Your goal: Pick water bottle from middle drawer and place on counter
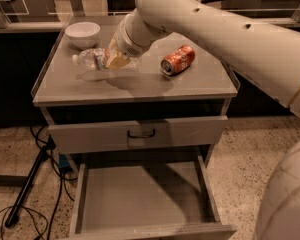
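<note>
In the upper left of the frame, over the counter (140,86), the gripper (113,59) sits at the end of a thick white arm that rises from the right edge and then bends down, wrist angled toward the left. Its tan fingers (119,60) are closed around the water bottle (90,59), gripping it near the base. The bottle lies horizontal with its white cap pointing left, and its shadow falls on the counter just below it. I cannot tell whether the bottle touches the surface. A white bowl (82,33) stands just beyond it at the back left corner. An orange-red soda can (178,60) lies on its side to the right, apart from the bottle. Below a closed drawer front (140,134), the middle drawer (140,199) stands pulled out at the bottom of the frame.
</note>
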You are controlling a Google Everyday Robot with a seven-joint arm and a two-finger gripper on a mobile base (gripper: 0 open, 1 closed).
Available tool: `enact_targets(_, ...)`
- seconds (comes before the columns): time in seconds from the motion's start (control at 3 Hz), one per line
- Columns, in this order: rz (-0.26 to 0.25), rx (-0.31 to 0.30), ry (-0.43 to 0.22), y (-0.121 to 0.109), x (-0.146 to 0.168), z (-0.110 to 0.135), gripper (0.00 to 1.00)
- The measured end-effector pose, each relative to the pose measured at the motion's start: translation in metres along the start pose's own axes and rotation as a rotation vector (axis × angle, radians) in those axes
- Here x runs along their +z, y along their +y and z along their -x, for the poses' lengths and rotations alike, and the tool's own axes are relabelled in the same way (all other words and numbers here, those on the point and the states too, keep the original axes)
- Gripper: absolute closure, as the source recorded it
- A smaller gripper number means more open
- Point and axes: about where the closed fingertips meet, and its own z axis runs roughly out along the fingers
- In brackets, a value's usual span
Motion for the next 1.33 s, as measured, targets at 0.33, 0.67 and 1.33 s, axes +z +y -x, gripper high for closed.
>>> enact_targets(0.33, 0.023, 0.029, -0.039, 0.003, 0.013, 0.003, 1.0)
enact_targets(0.67, 0.046, 0.054, -0.072, 0.011, 0.025, 0.006, 1.0)
enact_targets(1.33, 0.089, 0.078, -0.088, 0.024, 0.042, 0.006, 1.0)
